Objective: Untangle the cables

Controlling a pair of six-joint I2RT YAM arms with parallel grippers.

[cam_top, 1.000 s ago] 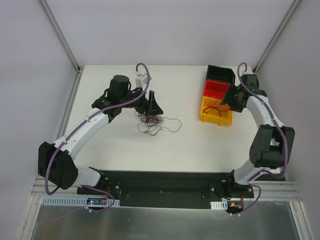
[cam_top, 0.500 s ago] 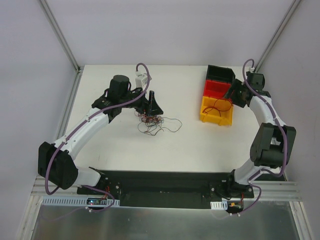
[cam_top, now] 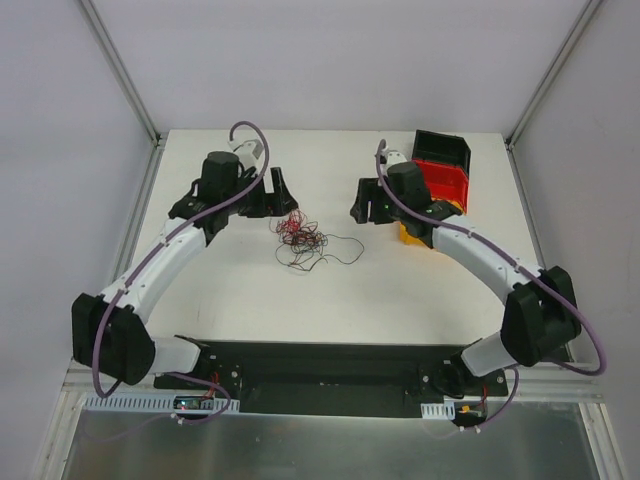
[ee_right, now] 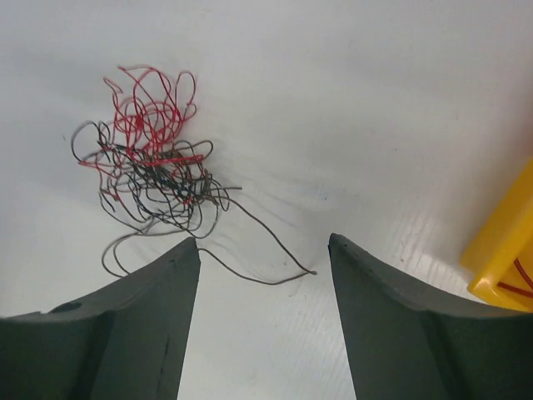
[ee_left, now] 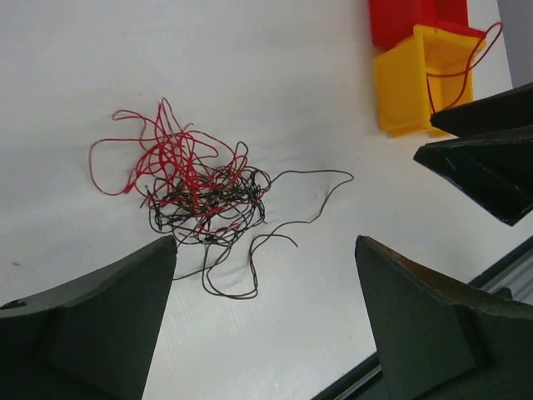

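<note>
A white table [cam_top: 230,290] is carrying everything. The cables [cam_top: 300,238], a loose red-and-black tangle, are lying directly on it around the middle, with thin dark strands trailing out toward the right and the near side. At the far right, a black bin [cam_top: 442,148], a red bin [cam_top: 445,182] and a yellow bin [ee_left: 408,83] are sitting in a touching row, black farthest, yellow nearest.

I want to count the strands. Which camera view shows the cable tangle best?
The left wrist view: the cable tangle lies whole, large and central. The right wrist view shows it too, nearer the corner. The top view shows it only small.
</note>
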